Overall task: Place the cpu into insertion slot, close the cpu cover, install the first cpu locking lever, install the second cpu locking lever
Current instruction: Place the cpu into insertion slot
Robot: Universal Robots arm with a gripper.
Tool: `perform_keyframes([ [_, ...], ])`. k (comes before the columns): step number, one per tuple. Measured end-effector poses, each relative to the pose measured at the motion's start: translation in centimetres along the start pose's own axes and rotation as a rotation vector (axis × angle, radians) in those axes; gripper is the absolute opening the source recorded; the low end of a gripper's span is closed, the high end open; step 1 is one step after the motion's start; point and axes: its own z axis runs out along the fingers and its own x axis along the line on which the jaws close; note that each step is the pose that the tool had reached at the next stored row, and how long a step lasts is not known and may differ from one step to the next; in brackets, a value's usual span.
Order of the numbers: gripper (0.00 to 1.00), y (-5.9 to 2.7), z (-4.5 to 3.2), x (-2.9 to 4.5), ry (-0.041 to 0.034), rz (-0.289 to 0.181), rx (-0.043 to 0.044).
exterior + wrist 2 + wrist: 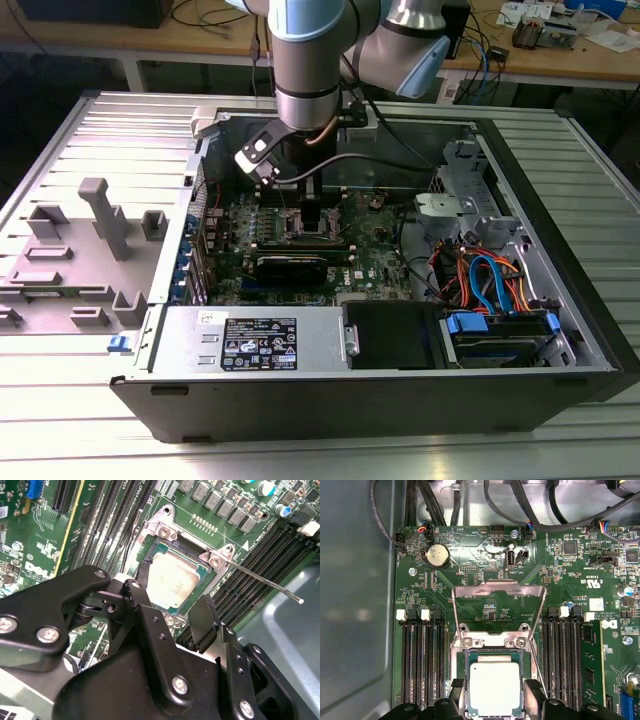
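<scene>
The cpu (495, 687) lies seated in the insertion slot (468, 685), mid-board inside the open computer case (400, 400). The cpu cover (497, 587) stands raised open. The gripper (170, 600) hovers close above, jaws wide, one finger at each side of the chip.

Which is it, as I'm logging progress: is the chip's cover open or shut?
Open. The cover is swung away from the socket on its hinge, and the chip lies bare in the socket.

The open computer case (380, 405) lay on the ribbed metal surface (60, 440). Inside it, a power supply (250, 342) sat at the exterior view's left of orange and blue cables (487, 280) — a coin battery (437, 555) sat near the memory slots (422, 665).
</scene>
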Motion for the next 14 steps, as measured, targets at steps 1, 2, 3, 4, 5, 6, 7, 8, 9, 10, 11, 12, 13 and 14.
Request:
perform_keyframes([
  [1, 0.59, 0.01, -0.16, 0.00, 0.0004, 0.000, -0.0002],
  [2, 0.57, 0.03, -0.41, 0.00, 0.0004, 0.000, -0.0002],
  [3, 0.51, 0.04, -0.55, 0.00, 0.0005, 0.000, -0.0003],
  [4, 0.51, 0.05, -0.66, -0.01, 0.0004, 0.000, -0.0003],
  [5, 0.38, 0.05, -0.76, -0.01, 0.0005, 0.000, -0.0003],
  [6, 0.33, 0.06, -0.76, 0.00, 0.0007, 0.000, -0.0004],
  [7, 0.20, 0.05, -0.77, -0.01, 0.0006, 0.000, -0.0003],
  [8, 0.14, 0.05, -0.78, -0.01, 0.0005, 0.000, -0.0003],
  [9, 0.14, 0.05, -0.78, -0.01, 0.0005, 0.000, -0.0003],
  [10, 0.11, 0.05, -0.78, -0.01, 0.0006, 0.000, -0.0003],
  [11, 0.11, 0.06, -0.78, -0.01, 0.0004, 0.000, -0.0003],
  [12, 0.11, 0.05, -0.78, -0.01, 0.0005, 0.000, -0.0003],
  [13, 0.11, 0.06, -0.79, -0.01, 0.0005, 0.000, -0.0003],
  [14, 0.11, 0.06, -0.81, -0.01, 0.0005, 0.000, -0.0003],
])
